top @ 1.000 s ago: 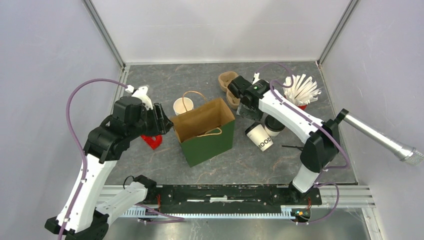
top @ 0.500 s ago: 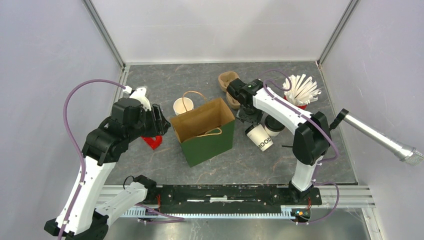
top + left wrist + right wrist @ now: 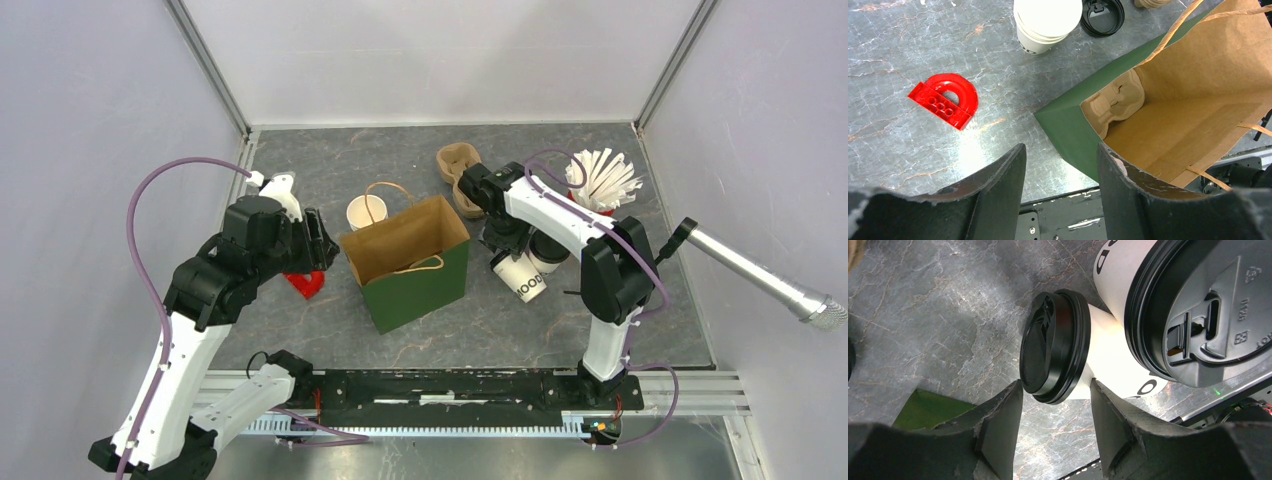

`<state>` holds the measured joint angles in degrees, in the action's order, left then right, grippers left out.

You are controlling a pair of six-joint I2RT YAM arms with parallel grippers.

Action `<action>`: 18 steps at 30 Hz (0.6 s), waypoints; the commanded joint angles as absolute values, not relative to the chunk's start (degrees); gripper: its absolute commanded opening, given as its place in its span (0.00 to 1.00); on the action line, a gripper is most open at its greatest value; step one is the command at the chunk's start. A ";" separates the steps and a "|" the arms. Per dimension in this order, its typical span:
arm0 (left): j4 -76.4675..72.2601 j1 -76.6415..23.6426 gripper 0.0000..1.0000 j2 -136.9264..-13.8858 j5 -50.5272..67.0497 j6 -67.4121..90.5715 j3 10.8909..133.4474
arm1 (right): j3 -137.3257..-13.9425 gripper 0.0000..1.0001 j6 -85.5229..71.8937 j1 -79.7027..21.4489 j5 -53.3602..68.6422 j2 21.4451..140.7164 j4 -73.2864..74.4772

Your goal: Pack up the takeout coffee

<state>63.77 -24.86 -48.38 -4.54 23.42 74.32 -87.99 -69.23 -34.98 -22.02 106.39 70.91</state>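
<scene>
The takeout coffee (image 3: 1108, 365) is a white lettered cup lying on its side (image 3: 522, 275), its black lid (image 3: 1055, 347) facing my right gripper (image 3: 1057, 405). That gripper (image 3: 503, 240) is open, its fingertips on either side of the lid's lower edge without clamping it. A second lidded cup (image 3: 1198, 310) stands upright beside it (image 3: 550, 248). The green paper bag (image 3: 415, 285) stands open mid-table. My left gripper (image 3: 1060, 165) is open at the bag's left corner (image 3: 1068, 125), and its right finger (image 3: 1128, 190) overlaps the rim.
A cardboard cup carrier (image 3: 1115, 102) lies inside the bag. A stack of plain white cups (image 3: 366, 212) and a loose black lid (image 3: 1103, 10) sit behind it. A red plastic piece (image 3: 305, 283) lies left, more carriers (image 3: 455, 165) behind, a red cup of straws (image 3: 600, 180) far right.
My right wrist has turned a little and its gripper has come down close to the lying cup's lid. The left arm has barely moved.
</scene>
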 commanded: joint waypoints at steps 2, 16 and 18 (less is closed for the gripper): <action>63.11 -24.94 0.61 -48.51 -5.69 20.74 76.21 | -88.40 0.58 -70.80 -34.12 -23.30 108.12 71.76; 62.66 -24.87 0.61 -48.69 -5.44 20.87 75.95 | -87.36 0.41 -69.70 -34.10 -23.96 106.44 70.46; 62.59 -24.89 0.61 -48.51 -5.32 21.14 75.95 | -87.29 0.39 -68.86 -34.12 -23.54 105.38 69.84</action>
<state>63.75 -24.86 -48.82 -4.58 23.11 74.32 -88.14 -68.93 -34.37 -23.24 107.31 71.42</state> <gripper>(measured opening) 0.610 0.444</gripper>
